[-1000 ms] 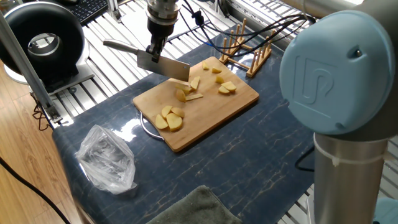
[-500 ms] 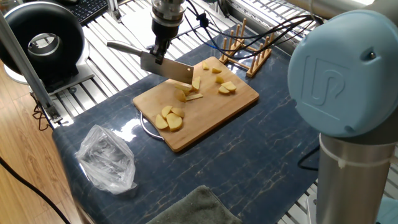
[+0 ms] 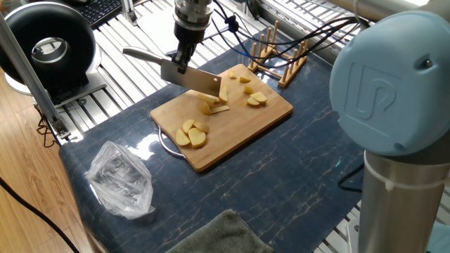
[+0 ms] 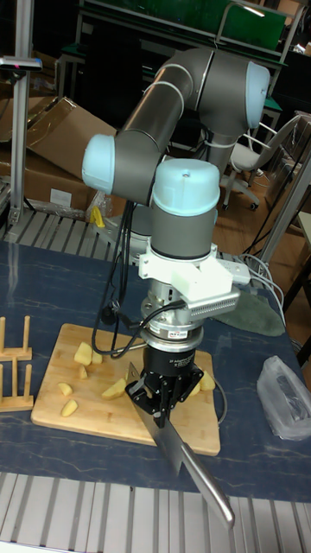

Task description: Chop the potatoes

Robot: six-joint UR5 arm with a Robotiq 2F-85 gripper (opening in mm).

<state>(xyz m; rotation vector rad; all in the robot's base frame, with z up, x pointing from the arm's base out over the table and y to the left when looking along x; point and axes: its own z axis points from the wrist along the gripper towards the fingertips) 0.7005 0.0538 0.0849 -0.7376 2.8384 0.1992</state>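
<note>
The counter (image 3: 295, 176) has a dark blue marbled top, edged by ribbed metal rails (image 3: 119, 88). Wood-look floor (image 3: 28, 211) shows at the left of the fixed view. Behind, in the tall view, the room is dim — cardboard boxes (image 4: 60, 138) on the left, an office chair (image 4: 250, 160) on the right, a green panel (image 4: 250, 26) up top.
</note>
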